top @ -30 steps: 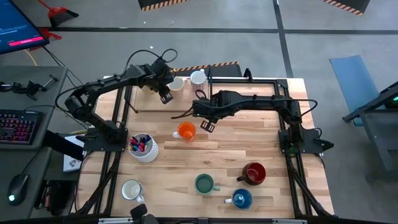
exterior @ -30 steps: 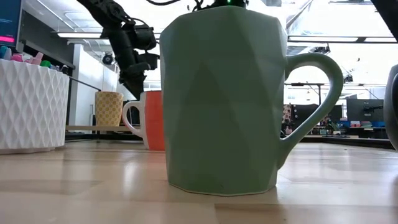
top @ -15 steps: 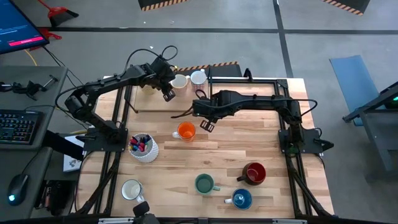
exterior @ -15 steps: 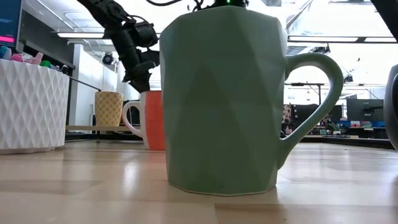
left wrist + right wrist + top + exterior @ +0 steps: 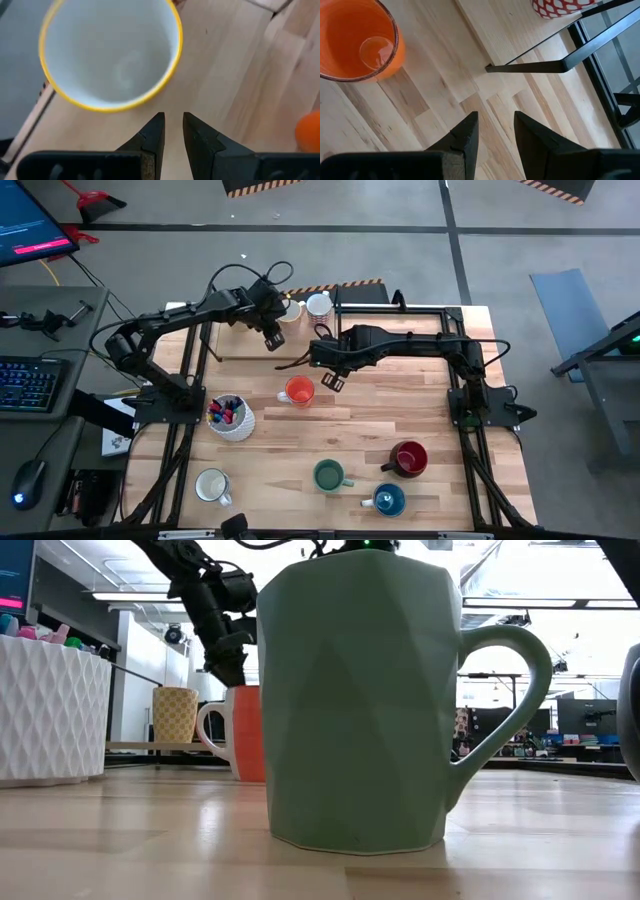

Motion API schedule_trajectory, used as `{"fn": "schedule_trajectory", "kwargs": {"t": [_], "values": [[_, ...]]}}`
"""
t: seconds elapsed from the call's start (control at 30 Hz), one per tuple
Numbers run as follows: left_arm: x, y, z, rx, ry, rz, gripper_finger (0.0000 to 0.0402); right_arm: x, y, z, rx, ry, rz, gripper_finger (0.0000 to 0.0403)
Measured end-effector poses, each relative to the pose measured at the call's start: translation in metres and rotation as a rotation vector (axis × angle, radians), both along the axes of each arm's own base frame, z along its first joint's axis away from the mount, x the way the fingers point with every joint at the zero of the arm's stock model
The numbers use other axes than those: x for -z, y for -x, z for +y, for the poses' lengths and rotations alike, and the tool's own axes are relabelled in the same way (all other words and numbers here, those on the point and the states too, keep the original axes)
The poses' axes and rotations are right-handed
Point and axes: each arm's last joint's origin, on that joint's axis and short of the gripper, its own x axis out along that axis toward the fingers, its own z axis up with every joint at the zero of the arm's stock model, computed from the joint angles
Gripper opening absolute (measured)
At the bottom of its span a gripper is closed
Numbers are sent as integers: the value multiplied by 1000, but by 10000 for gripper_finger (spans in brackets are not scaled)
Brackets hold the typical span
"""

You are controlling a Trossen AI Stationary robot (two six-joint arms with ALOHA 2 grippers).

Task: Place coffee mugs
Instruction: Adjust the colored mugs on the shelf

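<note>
A: Left claw?

B: Left gripper [image 5: 273, 337] is at approx. 11 o'clock on the table [image 5: 420, 410] seen from above (12 = far edge). It's released: fingers [image 5: 152, 135] only a slit apart, nothing btwn them. It hovers just beside the yellow-rimmed mug [image 5: 110, 52], not touching.

A: Right one?

B: Right gripper [image 5: 333, 383] is near centre, released too, w/ bare wood btwn the fingers [image 5: 465, 132]. The orange mug [image 5: 299, 391] stands just beside it, at its 9 o'clock, apart from it.

A: Other mugs?

B: A white mug [image 5: 319, 305] sits at 12 by the far edge, next to the yellow-rimmed one. The green mug [image 5: 328, 475] is at 6, the blue mug [image 5: 388, 500] at approx. 5 by the near edge, and the dark red mug [image 5: 409, 458] at 4, near the blue. Another white mug [image 5: 212, 485] is at 7, near corner.

A: Anything else?

B: A pen holder [image 5: 231, 418] w/ markers at 8–9. In the low view the green mug fills the foreground, w/ the orange one behind it.
</note>
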Motion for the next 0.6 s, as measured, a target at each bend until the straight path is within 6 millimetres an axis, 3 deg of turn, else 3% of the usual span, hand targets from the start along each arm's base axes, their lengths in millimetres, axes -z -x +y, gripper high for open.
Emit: {"fn": "schedule_trajectory", "kwargs": {"t": [0.3,0.6], "values": [[-2,0,4,6,-30,-17,60,0,0,6,3,-10,-9,103],[15,-9,9,9,-23,19,60,0,-1,10,-3,-11,-10,103]]}}
